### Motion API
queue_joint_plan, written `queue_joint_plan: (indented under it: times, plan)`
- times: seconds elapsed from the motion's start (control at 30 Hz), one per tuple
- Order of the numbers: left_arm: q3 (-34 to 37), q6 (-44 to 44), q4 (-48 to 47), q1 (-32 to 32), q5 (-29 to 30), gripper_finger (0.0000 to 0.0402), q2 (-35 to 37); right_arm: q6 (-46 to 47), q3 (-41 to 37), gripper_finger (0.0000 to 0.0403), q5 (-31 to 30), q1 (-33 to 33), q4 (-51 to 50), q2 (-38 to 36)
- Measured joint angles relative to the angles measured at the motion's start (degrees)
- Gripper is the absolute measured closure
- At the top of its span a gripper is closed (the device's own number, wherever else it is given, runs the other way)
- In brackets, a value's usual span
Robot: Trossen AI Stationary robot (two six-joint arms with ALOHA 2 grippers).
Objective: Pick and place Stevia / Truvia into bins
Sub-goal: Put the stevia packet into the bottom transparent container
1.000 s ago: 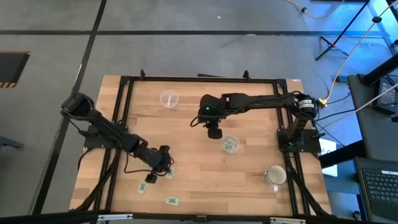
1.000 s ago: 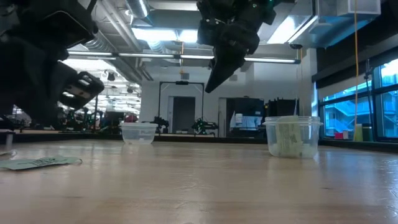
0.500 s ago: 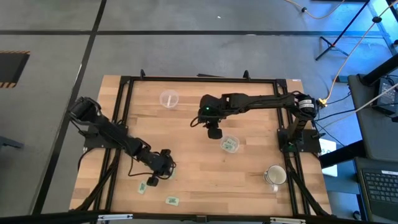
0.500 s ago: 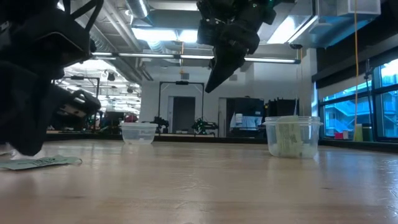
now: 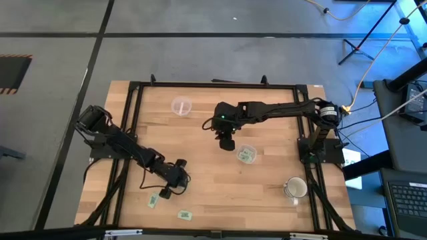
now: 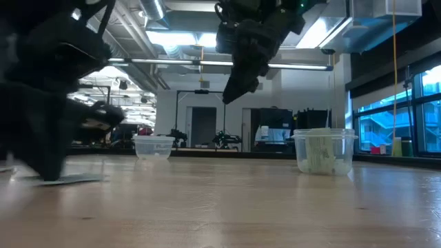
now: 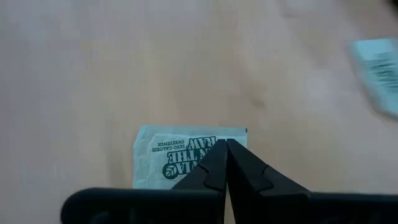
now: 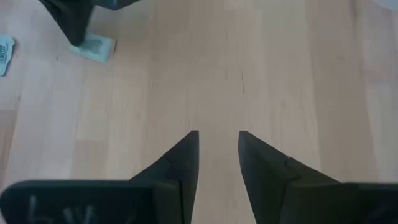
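Dropping my left gripper (image 5: 165, 192) onto a Stevia packet (image 7: 186, 154) near table's front-left; a sec ago it hung higher. Fingers pinched together, tips on packet, not lifted yet. Right gripper (image 5: 227, 143) waits, fingers apart, beside the part-filled bin (image 5: 247, 155).

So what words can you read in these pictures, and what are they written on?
"IN THE RAW": on the green packet under the left gripper; it shows upside down.
"ZERO CALORIE SWEETENER": small print on the same packet.
Second packet: print too blurred to read.
Packets in the cup: too small to read.
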State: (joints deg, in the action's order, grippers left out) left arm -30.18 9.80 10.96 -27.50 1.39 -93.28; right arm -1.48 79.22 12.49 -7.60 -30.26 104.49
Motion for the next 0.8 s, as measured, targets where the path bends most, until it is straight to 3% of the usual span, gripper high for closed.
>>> queue_joint_plan:
  times: [0.23, 0.53, 0.8]
  plan:
    - [0.14, -10.04, 0.02, 4.59, 2.51, 0.0399, -0.02, 2.96, -3.72, 0.0287, 0.20, 0.02, 7.40, 0.00]
    - [0.38, -22.80, 1.60, 10.69, 4.97, 0.0399, -0.22, 6.78, -3.85, 0.0287, 0.22, 0.02, 10.11, 0.00]
    - [0.46, -28.51, 1.84, 15.21, 7.72, 0.0400, -0.30, 7.50, -3.85, 0.0287, 0.18, 0.02, 9.38, 0.00]
